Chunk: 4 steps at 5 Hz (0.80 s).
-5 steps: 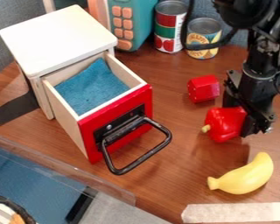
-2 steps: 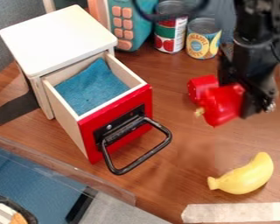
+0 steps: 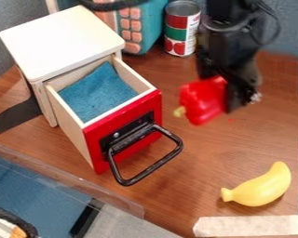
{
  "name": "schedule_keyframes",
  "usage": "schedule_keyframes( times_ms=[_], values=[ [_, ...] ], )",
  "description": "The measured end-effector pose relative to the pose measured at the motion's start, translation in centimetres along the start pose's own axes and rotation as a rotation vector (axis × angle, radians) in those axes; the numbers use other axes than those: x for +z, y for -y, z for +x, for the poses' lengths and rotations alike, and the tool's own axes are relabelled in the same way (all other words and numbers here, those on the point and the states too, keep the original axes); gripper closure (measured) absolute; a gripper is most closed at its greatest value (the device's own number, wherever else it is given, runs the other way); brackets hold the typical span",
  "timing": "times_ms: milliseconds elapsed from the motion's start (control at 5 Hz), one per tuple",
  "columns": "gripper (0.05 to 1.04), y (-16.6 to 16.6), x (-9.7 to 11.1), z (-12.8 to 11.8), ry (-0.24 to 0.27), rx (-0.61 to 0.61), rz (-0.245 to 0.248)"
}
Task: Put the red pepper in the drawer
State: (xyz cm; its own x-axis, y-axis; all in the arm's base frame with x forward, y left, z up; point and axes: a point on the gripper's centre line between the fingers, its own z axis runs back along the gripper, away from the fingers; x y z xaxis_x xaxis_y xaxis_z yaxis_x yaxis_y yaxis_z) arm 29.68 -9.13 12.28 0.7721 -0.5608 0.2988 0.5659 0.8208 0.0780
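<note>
"Brown wood-grain tabletop, blue-grey backdrop behind. Where is your gripper?"

"Over the far part of the table, closed on the red pepper. I have it by the side opposite its pale stem, which points towards the drawer's side."

"Is it clear of the wood?"

"Looks lifted, though I can't judge how high."

"How will it handle?"

"Like a toy, I'd say: light, stiff, hardly fragile. That glossy skin could slip or twist, so the thick body is the place to grip, never the stem."

"And the drawer?"

"Open, just beside the pepper in the view, with blue cloth inside that should soften the landing. I need to bring the pepper over the drawer's open top, above the blue cloth, then let go."

"Anything farther out?"

"A white-topped cabinet around the drawer, a can at the back, and a banana lying nearer the camera. None of them needs touching."
</note>
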Motion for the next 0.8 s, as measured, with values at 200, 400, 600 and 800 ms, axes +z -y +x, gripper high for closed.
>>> schedule_keyframes(
  times_ms=[200, 400, 600, 800],
  values=[
    [0.343, -1.3, 1.4, -1.6, 0.004, 0.085, 0.018],
    [0.343, -2.2, 2.7, -3.0, 0.01, 0.169, 0.031],
    [0.343, -3.1, 3.0, -3.9, 0.001, 0.26, 0.051],
    [0.343, -3.6, 3.8, -5.0, 0.016, 0.341, 0.084]
  ],
)
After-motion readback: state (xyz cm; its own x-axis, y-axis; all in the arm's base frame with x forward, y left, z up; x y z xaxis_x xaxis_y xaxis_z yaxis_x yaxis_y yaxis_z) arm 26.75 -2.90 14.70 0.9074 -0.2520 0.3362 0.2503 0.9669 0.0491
